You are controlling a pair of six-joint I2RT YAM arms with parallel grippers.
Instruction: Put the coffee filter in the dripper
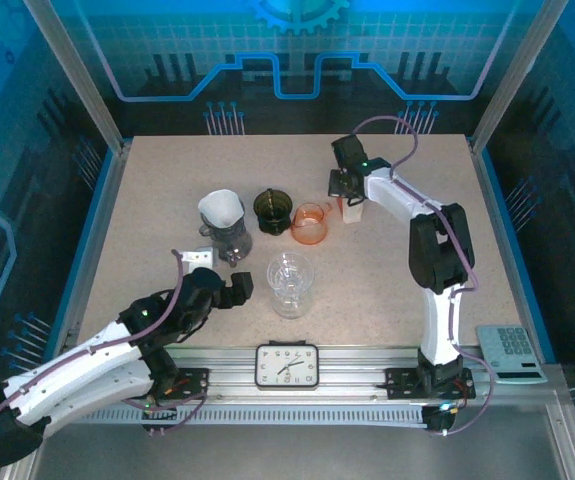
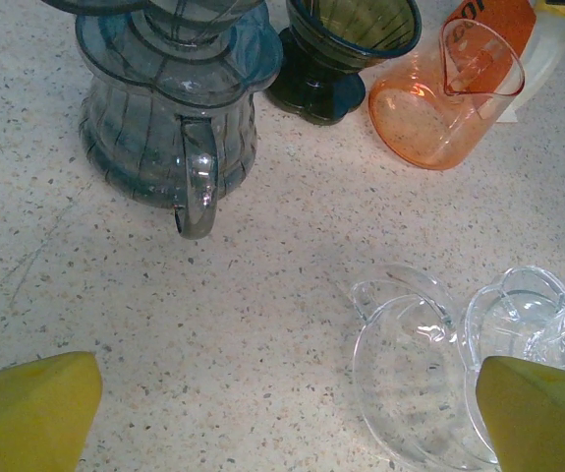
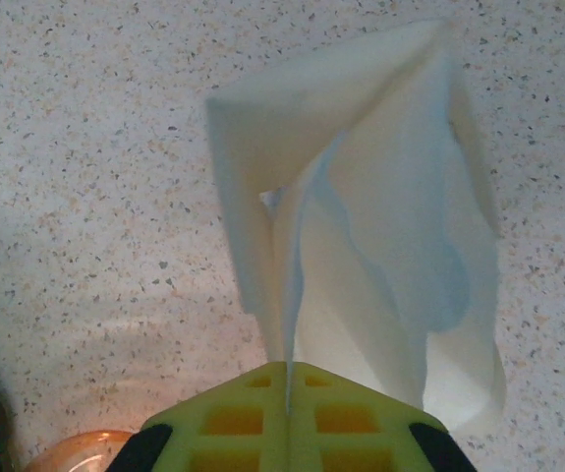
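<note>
Coffee filter (image 3: pixel 361 197) sits pinched between the closed right fingers (image 3: pixel 223 425), fanning outward.

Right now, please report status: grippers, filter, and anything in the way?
Left gripper open, empty. Right gripper shut on coffee filter. Orange pitcher beside it, nothing between.

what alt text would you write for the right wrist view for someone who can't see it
The right claw, shut, pinches the edge of a white paper coffee filter, which fans open away from it with the speckled tabletop behind. The rim of an orange glass vessel peeks in at the lower left.
</note>
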